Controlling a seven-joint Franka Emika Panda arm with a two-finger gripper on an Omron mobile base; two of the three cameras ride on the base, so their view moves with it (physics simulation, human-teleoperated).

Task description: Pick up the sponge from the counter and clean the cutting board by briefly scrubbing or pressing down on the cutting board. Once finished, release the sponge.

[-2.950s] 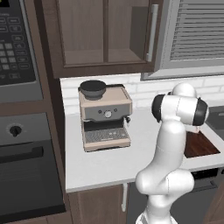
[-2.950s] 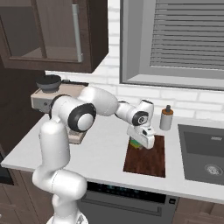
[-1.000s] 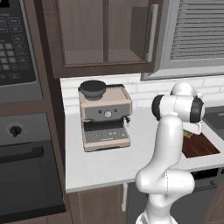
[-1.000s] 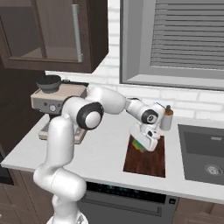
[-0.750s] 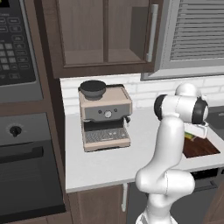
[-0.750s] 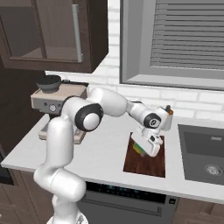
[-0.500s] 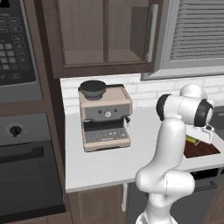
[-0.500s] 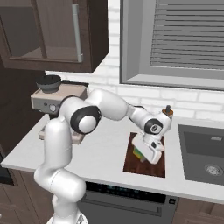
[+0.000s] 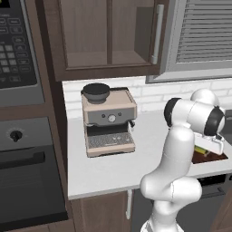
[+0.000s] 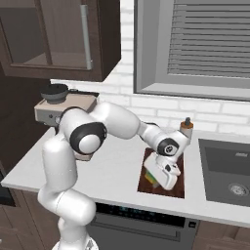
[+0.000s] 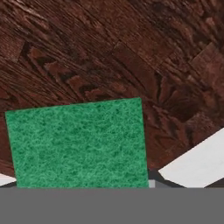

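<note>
The green-topped sponge (image 11: 78, 144) lies low at the centre of the hand view, against the dark reddish-brown cutting board (image 11: 109, 52). From the right base view, my gripper (image 10: 161, 177) is tilted down over the cutting board (image 10: 178, 188), shut on the sponge (image 10: 151, 173), whose green and yellow edge shows at the hand's left side. The sponge seems to press on the board, near its front half. In the left base view the sponge (image 9: 199, 149) peeks out beside the gripper (image 9: 209, 148) over the cutting board (image 9: 209, 157). The light counter (image 10: 112, 171) carries the board.
A coffee machine (image 9: 108, 120) stands on the counter's left part. A dark sink basin (image 10: 227, 171) lies right of the board. A small brown-topped bottle (image 10: 185, 128) stands behind the board by the wall. Upper cabinets (image 9: 108, 36) hang overhead.
The gripper, holding the sponge, has slid from the board's back part toward its front and a little right, and has come lower.
</note>
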